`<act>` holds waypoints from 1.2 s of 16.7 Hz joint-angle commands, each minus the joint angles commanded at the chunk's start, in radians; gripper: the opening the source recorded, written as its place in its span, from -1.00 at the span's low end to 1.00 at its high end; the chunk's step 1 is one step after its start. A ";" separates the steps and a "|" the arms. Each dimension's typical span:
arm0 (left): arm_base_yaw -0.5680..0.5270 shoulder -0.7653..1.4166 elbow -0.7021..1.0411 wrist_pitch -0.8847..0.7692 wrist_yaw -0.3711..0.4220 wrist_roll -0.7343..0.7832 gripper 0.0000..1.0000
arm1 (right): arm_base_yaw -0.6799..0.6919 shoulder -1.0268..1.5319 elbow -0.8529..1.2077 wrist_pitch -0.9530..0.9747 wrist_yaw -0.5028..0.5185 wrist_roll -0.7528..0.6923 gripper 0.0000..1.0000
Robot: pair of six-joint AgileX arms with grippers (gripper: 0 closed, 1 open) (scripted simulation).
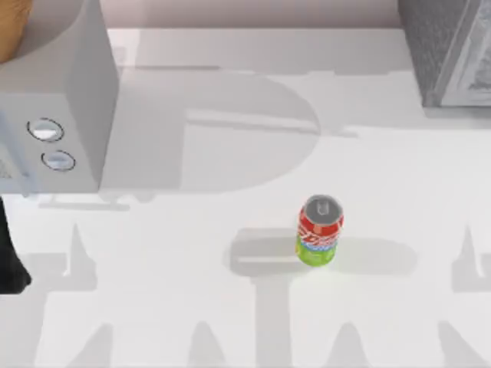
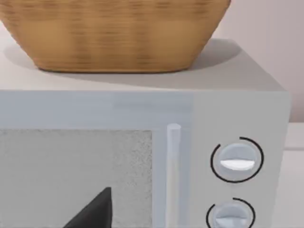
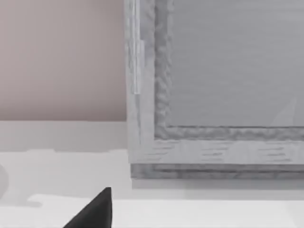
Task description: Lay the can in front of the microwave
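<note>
The can [image 1: 320, 231] stands upright on the white table, a little right of the middle, with a silver top, red band and lime-green base. Nothing touches it. The grey microwave [image 1: 57, 115] sits at the table's left, its two dials facing the front. The left wrist view looks straight at the microwave [image 2: 142, 156] door from close by, with a dark tip of my left gripper [image 2: 95, 213] low in the picture. Part of my left arm [image 1: 9, 257] shows dark at the left edge, far from the can. A dark tip of my right gripper [image 3: 95, 213] hangs over the table near the cabinet.
A wicker basket [image 2: 114, 33] rests on top of the microwave. A grey cabinet [image 1: 449, 50] stands at the back right corner. Open white tabletop [image 1: 192, 307] lies between the microwave's front and the can.
</note>
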 joint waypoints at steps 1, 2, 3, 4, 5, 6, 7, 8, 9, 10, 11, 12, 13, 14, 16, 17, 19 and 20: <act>0.000 0.000 0.000 0.000 0.000 0.000 1.00 | 0.000 0.000 0.000 0.000 0.000 0.000 1.00; 0.000 0.000 0.000 0.000 0.000 0.000 1.00 | 0.000 0.000 0.000 0.000 0.000 0.000 1.00; -0.005 0.009 0.006 -0.007 0.001 0.001 1.00 | 0.000 0.000 0.000 0.000 0.000 0.000 1.00; -0.014 0.027 0.019 -0.021 0.002 0.002 1.00 | 0.000 0.000 0.000 0.000 0.000 0.000 1.00; -0.028 0.056 0.038 -0.042 0.004 0.004 1.00 | 0.000 0.000 0.000 0.000 0.000 0.000 1.00; -0.046 0.096 0.065 -0.071 0.006 0.007 1.00 | 0.000 0.000 0.000 0.000 0.000 0.000 1.00; -0.069 0.147 0.100 -0.107 0.009 0.010 1.00 | 0.000 0.000 0.000 0.000 0.000 0.000 1.00; -0.094 0.207 0.140 -0.148 0.011 0.013 1.00 | 0.000 0.000 0.000 0.000 0.000 0.000 1.00; -0.121 0.276 0.186 -0.194 0.013 0.017 1.00 | 0.000 0.000 0.000 0.000 0.000 0.000 1.00; -0.151 0.353 0.239 -0.246 0.015 0.021 1.00 | 0.000 0.000 0.000 0.000 0.000 0.000 1.00; -0.183 0.438 0.297 -0.302 0.016 0.025 1.00 | 0.000 0.000 0.000 0.000 0.000 0.000 1.00; -0.217 0.529 0.361 -0.363 0.017 0.028 1.00 | 0.000 0.000 0.000 0.000 0.000 0.000 1.00; -0.251 0.625 0.429 -0.426 0.018 0.032 1.00 | 0.000 0.000 0.000 0.000 0.000 0.000 1.00; -0.287 0.725 0.501 -0.494 0.018 0.034 1.00 | 0.000 0.000 0.000 0.000 0.000 0.000 1.00; -0.360 0.937 0.657 -0.637 0.016 0.038 1.00 | 0.000 0.000 0.000 0.000 0.000 0.000 1.00; -0.397 1.046 0.740 -0.711 0.015 0.039 1.00 | 0.000 0.000 0.000 0.000 0.000 0.000 1.00; -0.469 1.265 0.915 -0.860 0.012 0.039 1.00 | 0.000 0.000 0.000 0.000 0.000 0.000 1.00; -0.505 1.373 1.007 -0.933 0.011 0.038 1.00 | 0.000 0.000 0.000 0.000 0.000 0.000 1.00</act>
